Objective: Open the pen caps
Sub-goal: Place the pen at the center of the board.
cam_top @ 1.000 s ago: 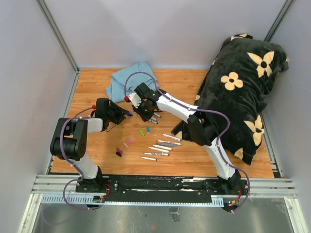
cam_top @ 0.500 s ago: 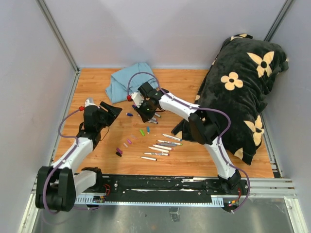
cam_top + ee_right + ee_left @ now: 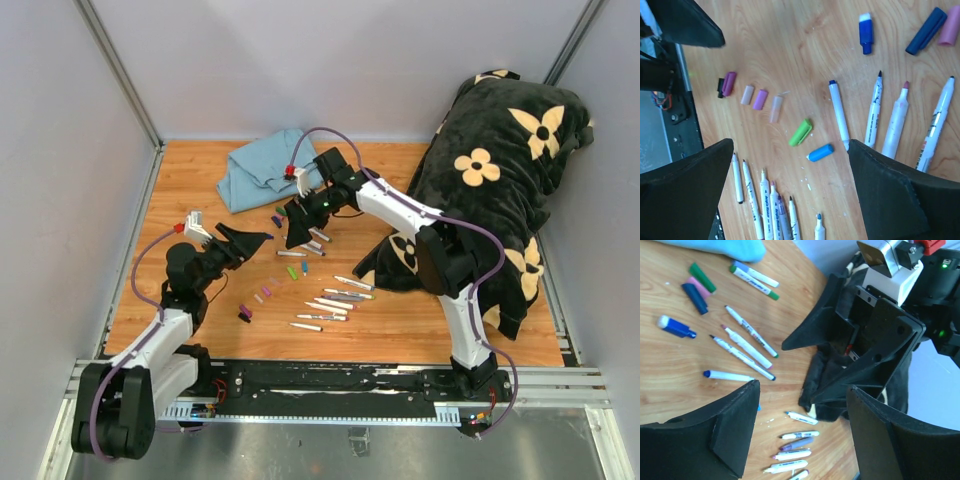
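Ten pen caps (image 3: 800,132), about a dozen markers (image 3: 839,115), one cloth (image 3: 262,170), one cushion (image 3: 500,170).

Grained wooden table (image 3: 400,325), smooth plastic pen caps (image 3: 800,132), plush blanket (image 3: 500,150), matt cloth (image 3: 262,170)

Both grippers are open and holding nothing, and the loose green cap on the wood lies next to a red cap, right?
Not quite. The right wrist view shows the green cap lying next to a blue cap, not a red one. The rest stands: the left gripper and the right gripper are both open and hold nothing.
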`<state>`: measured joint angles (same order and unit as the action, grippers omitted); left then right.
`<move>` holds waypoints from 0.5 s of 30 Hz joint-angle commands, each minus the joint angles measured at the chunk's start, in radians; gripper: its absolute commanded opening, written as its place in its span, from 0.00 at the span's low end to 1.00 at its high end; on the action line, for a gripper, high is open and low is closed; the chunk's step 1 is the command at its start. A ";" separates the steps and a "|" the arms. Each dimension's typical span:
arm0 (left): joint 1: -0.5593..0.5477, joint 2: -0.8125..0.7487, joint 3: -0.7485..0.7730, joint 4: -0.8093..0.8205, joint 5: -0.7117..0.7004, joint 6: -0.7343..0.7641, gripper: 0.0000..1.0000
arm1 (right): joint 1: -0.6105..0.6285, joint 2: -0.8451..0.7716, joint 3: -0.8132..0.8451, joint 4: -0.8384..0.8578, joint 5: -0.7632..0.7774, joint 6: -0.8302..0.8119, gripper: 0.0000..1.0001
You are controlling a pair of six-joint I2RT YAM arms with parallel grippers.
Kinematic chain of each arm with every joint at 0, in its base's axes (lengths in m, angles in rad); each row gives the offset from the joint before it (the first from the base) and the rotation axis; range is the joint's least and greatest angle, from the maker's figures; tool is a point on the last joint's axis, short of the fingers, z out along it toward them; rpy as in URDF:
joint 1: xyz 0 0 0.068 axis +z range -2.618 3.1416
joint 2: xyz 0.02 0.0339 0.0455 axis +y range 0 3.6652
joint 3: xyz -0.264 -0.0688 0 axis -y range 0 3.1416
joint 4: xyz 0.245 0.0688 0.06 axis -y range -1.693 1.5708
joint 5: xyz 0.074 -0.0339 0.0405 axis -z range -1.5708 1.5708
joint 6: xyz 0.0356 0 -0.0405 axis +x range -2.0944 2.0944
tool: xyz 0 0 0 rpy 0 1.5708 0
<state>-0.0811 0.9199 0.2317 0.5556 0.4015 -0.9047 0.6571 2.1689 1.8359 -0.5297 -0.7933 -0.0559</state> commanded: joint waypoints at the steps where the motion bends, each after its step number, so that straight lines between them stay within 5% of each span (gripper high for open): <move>1: -0.003 0.058 -0.007 0.196 0.109 -0.068 0.73 | 0.000 -0.022 -0.027 0.032 -0.049 0.044 0.99; 5: -0.003 0.003 -0.011 0.065 -0.026 0.002 0.71 | -0.004 -0.018 -0.027 0.016 0.049 0.031 0.99; 11: -0.003 0.037 0.005 -0.090 -0.057 0.069 0.37 | -0.006 -0.029 -0.003 -0.034 0.029 -0.058 0.99; 15: -0.003 0.059 0.003 -0.091 -0.032 0.077 0.33 | -0.006 -0.052 0.003 -0.078 0.088 -0.144 0.99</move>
<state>-0.0811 0.9672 0.2295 0.4999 0.3618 -0.8669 0.6544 2.1635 1.8172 -0.5457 -0.7589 -0.0921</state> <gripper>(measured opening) 0.337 0.990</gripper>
